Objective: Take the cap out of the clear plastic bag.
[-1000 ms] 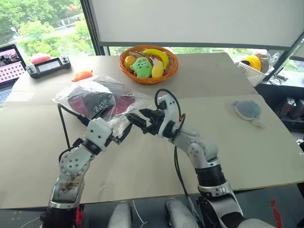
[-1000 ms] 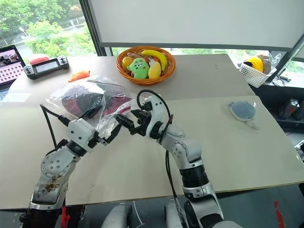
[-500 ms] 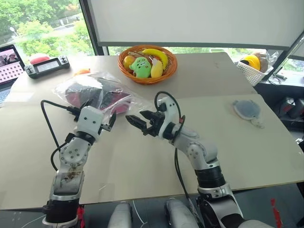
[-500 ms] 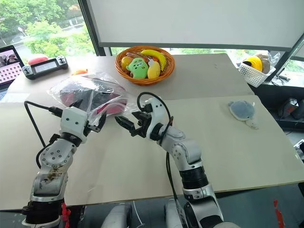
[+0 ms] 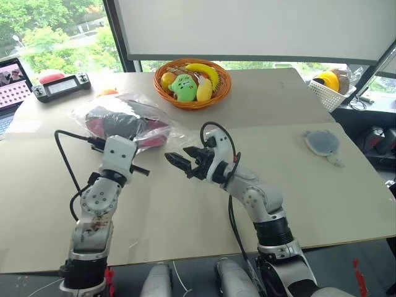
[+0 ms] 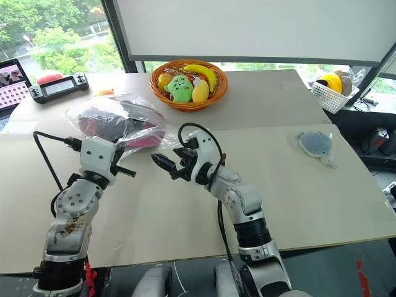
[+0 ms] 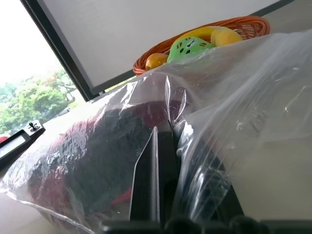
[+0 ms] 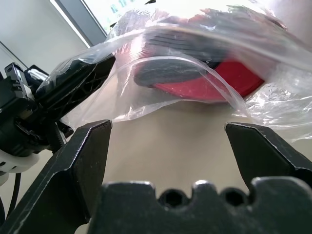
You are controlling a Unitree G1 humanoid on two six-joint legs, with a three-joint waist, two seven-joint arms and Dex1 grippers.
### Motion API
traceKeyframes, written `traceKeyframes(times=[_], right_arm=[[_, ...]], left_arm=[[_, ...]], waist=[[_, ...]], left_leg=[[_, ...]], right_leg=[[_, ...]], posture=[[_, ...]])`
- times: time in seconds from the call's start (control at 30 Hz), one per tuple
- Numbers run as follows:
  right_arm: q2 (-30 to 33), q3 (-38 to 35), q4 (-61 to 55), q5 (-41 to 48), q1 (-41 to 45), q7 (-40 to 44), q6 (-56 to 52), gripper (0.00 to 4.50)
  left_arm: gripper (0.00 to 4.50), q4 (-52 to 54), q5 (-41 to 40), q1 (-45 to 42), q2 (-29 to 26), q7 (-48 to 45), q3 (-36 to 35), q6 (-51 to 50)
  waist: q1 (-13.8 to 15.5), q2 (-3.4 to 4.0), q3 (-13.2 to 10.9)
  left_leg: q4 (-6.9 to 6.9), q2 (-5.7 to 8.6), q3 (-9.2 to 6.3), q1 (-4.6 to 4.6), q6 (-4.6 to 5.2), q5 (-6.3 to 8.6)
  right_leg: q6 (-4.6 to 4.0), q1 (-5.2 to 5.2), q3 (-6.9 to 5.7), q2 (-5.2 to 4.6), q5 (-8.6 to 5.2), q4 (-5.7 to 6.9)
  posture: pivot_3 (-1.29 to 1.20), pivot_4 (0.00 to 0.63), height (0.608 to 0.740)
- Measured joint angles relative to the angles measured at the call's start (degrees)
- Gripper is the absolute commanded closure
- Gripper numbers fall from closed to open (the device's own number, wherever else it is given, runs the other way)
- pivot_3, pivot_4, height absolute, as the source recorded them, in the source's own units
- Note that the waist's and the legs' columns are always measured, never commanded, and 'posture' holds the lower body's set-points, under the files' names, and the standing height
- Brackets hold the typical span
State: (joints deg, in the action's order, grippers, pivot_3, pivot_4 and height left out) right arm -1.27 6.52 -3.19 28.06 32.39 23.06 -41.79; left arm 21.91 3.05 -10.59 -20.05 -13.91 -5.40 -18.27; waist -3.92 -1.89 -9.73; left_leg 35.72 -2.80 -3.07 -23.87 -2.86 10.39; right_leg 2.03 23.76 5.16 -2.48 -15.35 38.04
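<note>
The cap (image 5: 119, 122), black crown and dark red brim, lies inside the clear plastic bag (image 5: 137, 106) on the table's left side. My left gripper (image 5: 140, 169) sits at the bag's near edge, pointing right. It is shut, and the left wrist view shows bag film (image 7: 229, 126) drawn over its closed fingers (image 7: 155, 181). The right wrist view shows the same film stretched across those fingers (image 8: 73, 78). My right gripper (image 5: 178, 156) hovers open just right of it, facing the bag's mouth with the cap's red brim (image 8: 204, 83) ahead of it, and holds nothing.
An orange basket of toy fruit (image 5: 193, 81) stands behind the bag. At the far left are a handheld controller (image 5: 62, 85) and a laptop (image 5: 12, 79). A grey-blue round pad (image 5: 322, 142) and a white basket (image 5: 331, 88) lie to the right.
My left gripper went from open to shut, moving left away from the right gripper and tipping upward at the bag's edge. The right gripper stayed put and open.
</note>
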Motion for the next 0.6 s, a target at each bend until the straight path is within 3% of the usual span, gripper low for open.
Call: traceKeyframes(times=[0.1,0.4,0.6], right_arm=[[0.0,0.1,0.0,-0.2,0.0,0.0,0.0,0.00],[-0.8,-0.2,0.9,-0.3,0.1,0.4,0.2,0.00],[-2.4,-1.3,9.0,-2.1,7.1,0.7,6.7,0.00]], left_arm=[[4.46,0.1,-1.3,-0.1,0.2,-0.7,0.1,-1.1],[4.46,1.3,-14.9,-4.4,1.4,-6.0,-4.2,-5.6],[4.46,2.2,-16.8,-2.7,-0.6,-7.9,-4.2,-6.8]], waist=[[0.0,0.00,0.0],[-0.1,0.00,0.0],[-0.1,0.00,0.0]], left_leg=[[0.00,0.00,-0.01,0.00,0.00,0.00],[0.01,0.00,0.00,-0.03,0.00,0.00],[0.01,0.00,0.01,-0.02,0.00,0.00]], right_leg=[[0.00,0.00,-0.01,0.00,0.00,0.00],[0.00,0.01,0.00,0.00,0.00,0.00],[0.00,0.03,0.01,0.01,0.00,0.00]], posture=[[0.00,0.150,0.735],[0.00,0.150,0.735],[0.00,0.150,0.735]])
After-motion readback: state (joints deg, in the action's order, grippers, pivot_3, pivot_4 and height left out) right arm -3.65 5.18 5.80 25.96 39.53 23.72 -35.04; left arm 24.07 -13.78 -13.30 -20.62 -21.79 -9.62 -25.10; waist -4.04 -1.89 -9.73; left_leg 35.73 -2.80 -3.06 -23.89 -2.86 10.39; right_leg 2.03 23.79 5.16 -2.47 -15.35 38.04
